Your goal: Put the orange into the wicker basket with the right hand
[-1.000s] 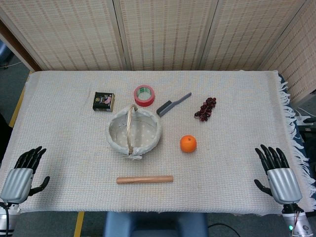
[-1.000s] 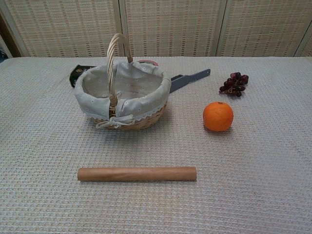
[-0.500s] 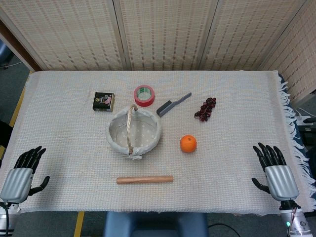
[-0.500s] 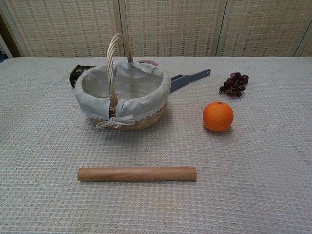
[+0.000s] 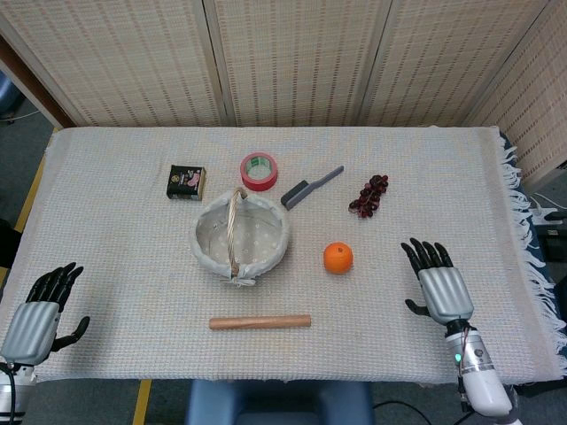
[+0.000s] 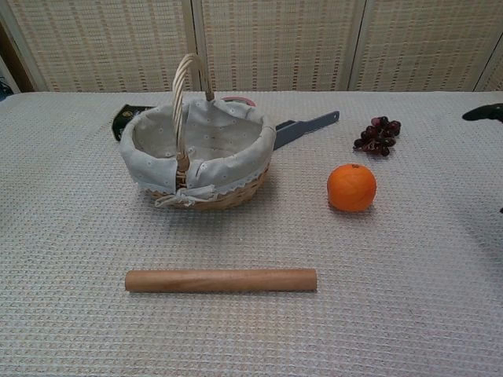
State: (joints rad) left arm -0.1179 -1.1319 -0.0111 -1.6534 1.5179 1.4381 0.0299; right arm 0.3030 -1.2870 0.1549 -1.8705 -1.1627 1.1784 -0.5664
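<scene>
An orange (image 5: 337, 258) (image 6: 351, 187) lies on the cloth just right of the wicker basket (image 5: 205, 258) (image 6: 240, 193), which has a pale fabric lining and an upright handle. My right hand (image 5: 438, 283) hovers open to the right of the orange, fingers spread, palm down, well apart from it. In the chest view only a dark fingertip (image 6: 481, 114) shows at the right edge. My left hand (image 5: 40, 310) is open at the table's front left corner, holding nothing.
A wooden rolling pin (image 5: 260, 322) (image 6: 221, 280) lies in front of the basket. Behind it are a red tape roll (image 5: 259, 171), a dark small box (image 5: 186, 182), a grey brush (image 5: 310, 187) and dark grapes (image 5: 369, 196) (image 6: 378, 134).
My right hand has moved left and forward from the table's right front corner toward the orange, and a fingertip now enters the chest view. The left hand and all objects stay put.
</scene>
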